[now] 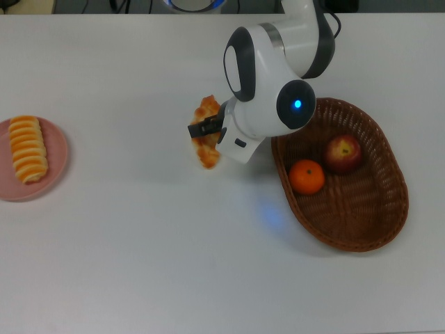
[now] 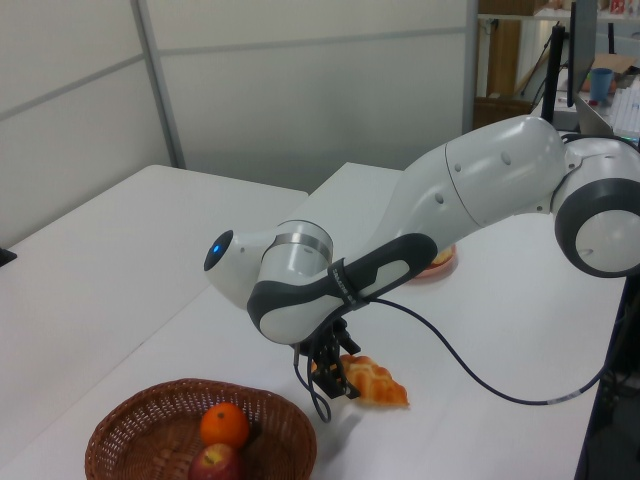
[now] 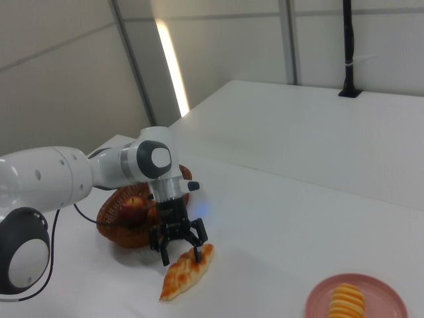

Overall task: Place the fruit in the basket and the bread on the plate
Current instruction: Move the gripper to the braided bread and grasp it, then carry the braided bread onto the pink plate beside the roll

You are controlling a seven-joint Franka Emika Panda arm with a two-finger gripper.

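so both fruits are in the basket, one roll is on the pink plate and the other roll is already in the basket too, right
Not quite: the other roll, the braided roll, is not in the basket. The top view shows it lying on the table, to the top view's left of the basket, with the gripper down over it. The rest holds: apple and tangerine in the basket, striped roll on the pink plate.

Under the gripper [image 1: 203,130], the arm covers much of the braided roll [image 1: 206,154] in the top view. Far from it, the plate [image 1: 55,167] is cropped by the top view's left edge.
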